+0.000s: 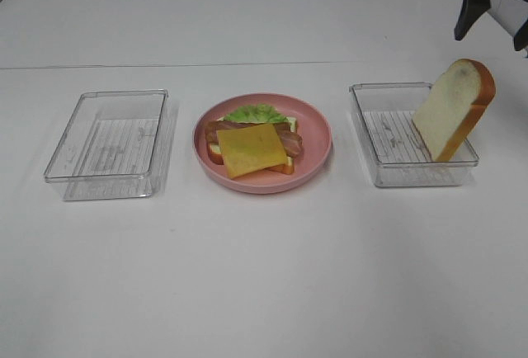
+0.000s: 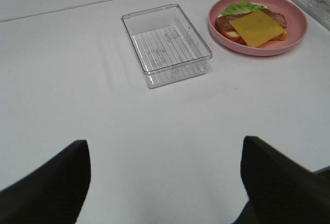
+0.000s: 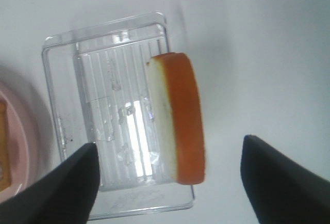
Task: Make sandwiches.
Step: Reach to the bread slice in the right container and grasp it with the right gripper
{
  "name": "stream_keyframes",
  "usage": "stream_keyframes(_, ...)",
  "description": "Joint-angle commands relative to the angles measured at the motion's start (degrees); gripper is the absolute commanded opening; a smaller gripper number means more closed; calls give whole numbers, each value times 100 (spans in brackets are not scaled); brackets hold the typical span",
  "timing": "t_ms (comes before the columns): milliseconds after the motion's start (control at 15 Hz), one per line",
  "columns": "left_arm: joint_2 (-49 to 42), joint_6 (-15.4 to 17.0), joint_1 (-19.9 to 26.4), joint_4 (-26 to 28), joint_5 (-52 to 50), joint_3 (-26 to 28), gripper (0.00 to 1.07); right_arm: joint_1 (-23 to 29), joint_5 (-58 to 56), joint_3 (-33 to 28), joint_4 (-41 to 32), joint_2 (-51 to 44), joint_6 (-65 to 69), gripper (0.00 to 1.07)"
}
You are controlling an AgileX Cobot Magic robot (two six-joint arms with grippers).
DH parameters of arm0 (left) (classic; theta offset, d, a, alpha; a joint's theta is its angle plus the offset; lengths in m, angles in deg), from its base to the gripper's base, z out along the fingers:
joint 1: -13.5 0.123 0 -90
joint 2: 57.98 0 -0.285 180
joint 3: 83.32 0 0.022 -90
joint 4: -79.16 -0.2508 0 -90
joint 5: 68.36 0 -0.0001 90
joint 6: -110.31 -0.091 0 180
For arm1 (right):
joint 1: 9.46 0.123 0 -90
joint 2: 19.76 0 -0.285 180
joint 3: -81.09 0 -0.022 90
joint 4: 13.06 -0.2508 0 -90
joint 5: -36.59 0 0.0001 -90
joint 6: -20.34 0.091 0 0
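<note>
A pink plate [image 1: 318,131] in the middle of the table holds a partial sandwich: a bread slice underneath, green lettuce [image 1: 256,113], bacon strips [image 1: 292,140] and a yellow cheese square [image 1: 252,148] on top. A second bread slice [image 1: 454,109] stands on edge in the right clear tray [image 1: 363,127], leaning on its right wall. My right gripper [image 1: 493,28] hovers open above and behind that slice, which the right wrist view shows between the fingers' line [image 3: 170,182] as bread [image 3: 178,115], untouched. My left gripper [image 2: 165,182] is open and empty, back from the left tray [image 2: 165,46].
The left clear tray [image 1: 66,137] holds nothing. The plate [image 2: 296,20] lies beyond it in the left wrist view. The right tray [image 3: 103,95] shows a ribbed floor beside the bread. A seam in the white table runs behind the trays.
</note>
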Motion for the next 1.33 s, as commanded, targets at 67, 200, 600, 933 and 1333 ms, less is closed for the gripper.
stream_keyframes(67, -115, -11, 0, -6, -57, -29, 77, -143, -74, -17, 34, 92, -218, 72)
stream_keyframes(200, -115, -11, 0, -6, -57, -29, 77, -143, 57, -17, 40, 309, -361, 72)
stream_keyframes(600, -115, -11, 0, -6, -57, -29, 77, -143, 424, -17, 86, 848, -372, 70)
stream_keyframes(933, -115, -11, 0, -6, -57, -29, 77, -143, 401, -17, 103, 888, -372, 14)
stream_keyframes(1333, -115, -11, 0, -6, -57, -29, 77, -138, 281, -17, -115, 401, -378, 0)
